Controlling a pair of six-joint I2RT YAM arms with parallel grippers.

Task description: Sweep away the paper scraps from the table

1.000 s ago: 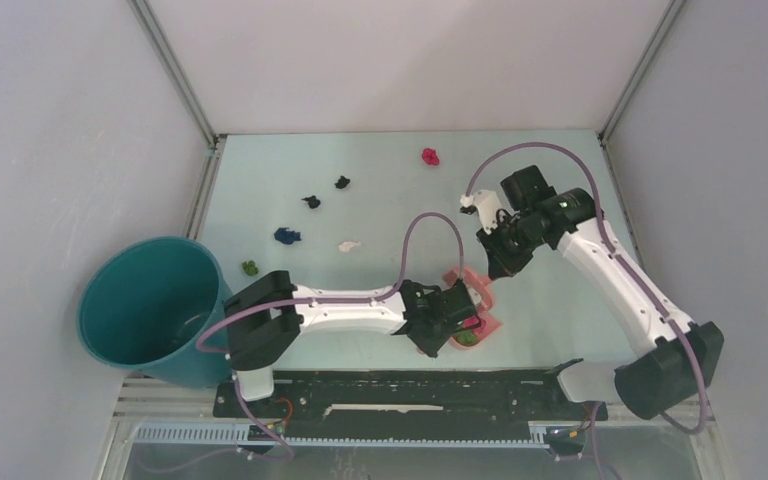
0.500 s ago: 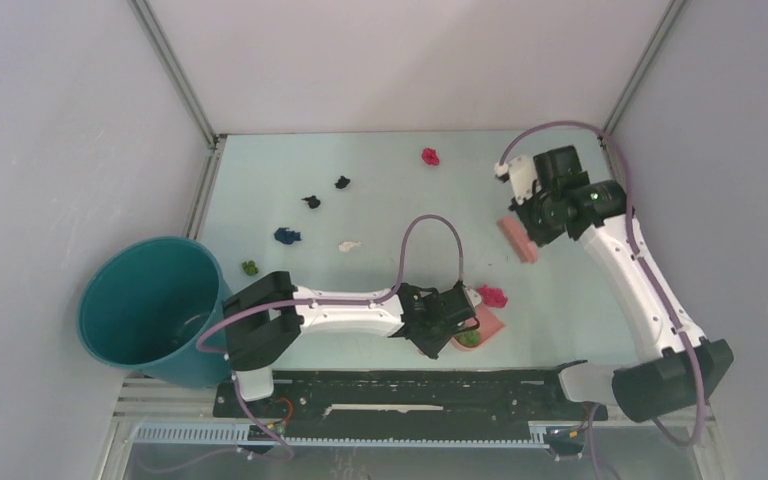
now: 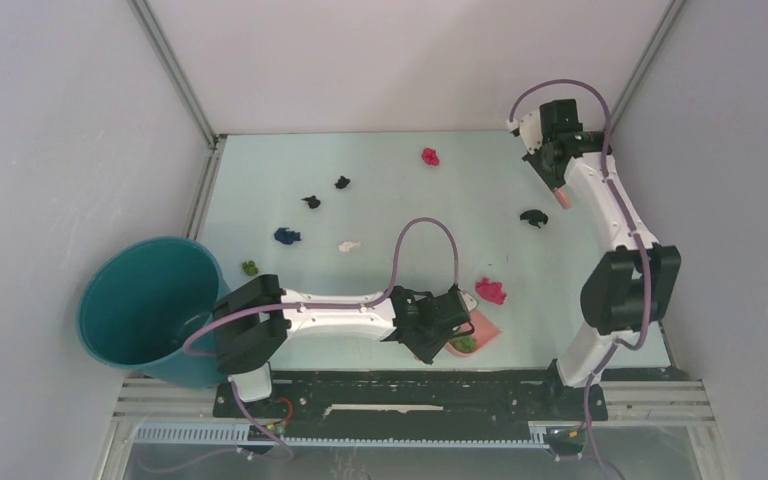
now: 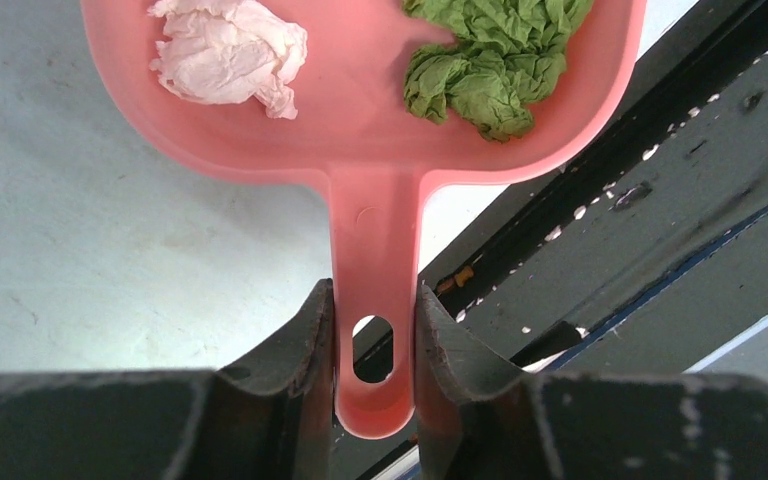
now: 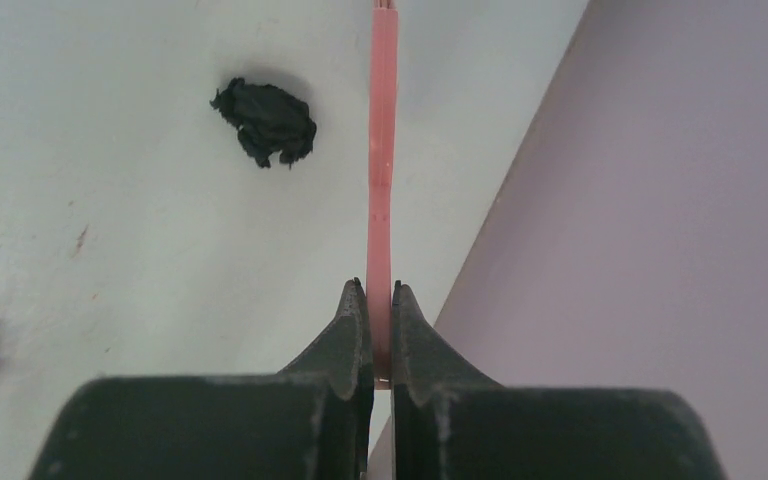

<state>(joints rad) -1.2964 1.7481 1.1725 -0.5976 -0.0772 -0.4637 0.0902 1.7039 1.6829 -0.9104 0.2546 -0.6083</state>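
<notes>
Left jaws pinch the dustpan (image 4: 360, 130) by its handle; right jaws clamp the pink brush (image 5: 382, 150).

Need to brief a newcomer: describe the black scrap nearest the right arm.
On the table, look far right, where the right gripper holds a pink brush. One black scrap lies beside its tip, alone; the other black wads sit left of centre.

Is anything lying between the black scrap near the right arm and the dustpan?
Yes. A magenta scrap lies roughly on the line from the black scrap to the dustpan, just short of the pan's mouth. Nothing else visible stands between them.
</notes>
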